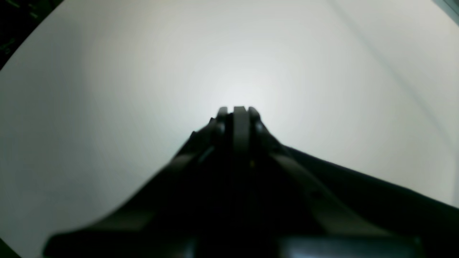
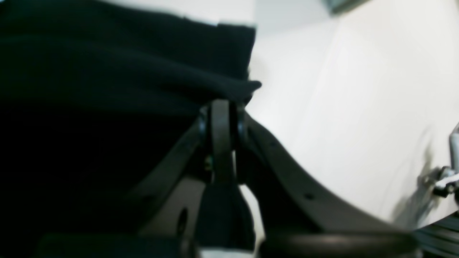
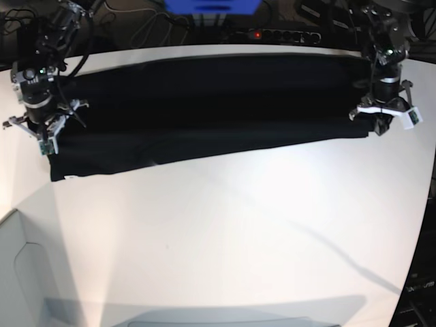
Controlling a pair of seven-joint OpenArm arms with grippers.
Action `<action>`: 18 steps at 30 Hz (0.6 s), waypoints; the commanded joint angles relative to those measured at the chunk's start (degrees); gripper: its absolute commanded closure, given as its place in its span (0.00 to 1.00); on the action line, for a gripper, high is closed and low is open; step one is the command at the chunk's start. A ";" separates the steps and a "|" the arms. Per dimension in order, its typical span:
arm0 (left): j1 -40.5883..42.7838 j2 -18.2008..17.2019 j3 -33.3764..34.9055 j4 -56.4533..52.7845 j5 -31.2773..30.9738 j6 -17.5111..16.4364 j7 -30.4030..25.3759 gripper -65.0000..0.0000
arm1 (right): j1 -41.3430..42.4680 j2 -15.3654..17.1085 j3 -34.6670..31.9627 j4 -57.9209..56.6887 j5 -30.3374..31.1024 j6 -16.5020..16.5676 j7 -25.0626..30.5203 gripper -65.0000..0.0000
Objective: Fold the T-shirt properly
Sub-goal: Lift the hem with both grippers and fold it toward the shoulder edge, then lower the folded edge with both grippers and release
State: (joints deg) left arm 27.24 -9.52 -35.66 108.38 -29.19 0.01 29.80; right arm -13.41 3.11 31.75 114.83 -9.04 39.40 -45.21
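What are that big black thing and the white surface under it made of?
The T-shirt looks like soft matte black cloth: it lies limp, with shallow folds and a wavy near edge. The table looks like a smooth, hard white board, perhaps laminate or painted wood; it reflects light softly and shows no grain.

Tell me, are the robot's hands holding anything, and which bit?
Both grippers are shut. The right gripper sits at the T-shirt edge, seemingly pinching cloth. The left gripper shows only white table past its tip; whether it holds cloth cannot be told.
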 commanded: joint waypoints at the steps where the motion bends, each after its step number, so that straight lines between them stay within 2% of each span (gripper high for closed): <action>1: 0.40 -0.72 -0.52 0.94 0.22 0.12 -1.80 1.00 | -0.88 0.45 0.47 1.53 -0.41 0.60 0.86 1.00; 6: 0.49 -0.81 -0.52 0.41 0.31 0.12 -1.71 1.00 | -5.10 -2.89 0.38 2.05 -0.41 0.60 1.04 1.00; 18: 2.16 -1.25 -0.43 -1.70 0.84 0.12 -1.63 1.00 | -10.11 -2.98 0.74 2.05 -0.41 0.60 1.04 1.00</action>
State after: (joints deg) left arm 28.84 -10.15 -35.68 105.97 -28.58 -0.19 29.45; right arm -23.57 -0.62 32.08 115.68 -9.19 39.40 -44.86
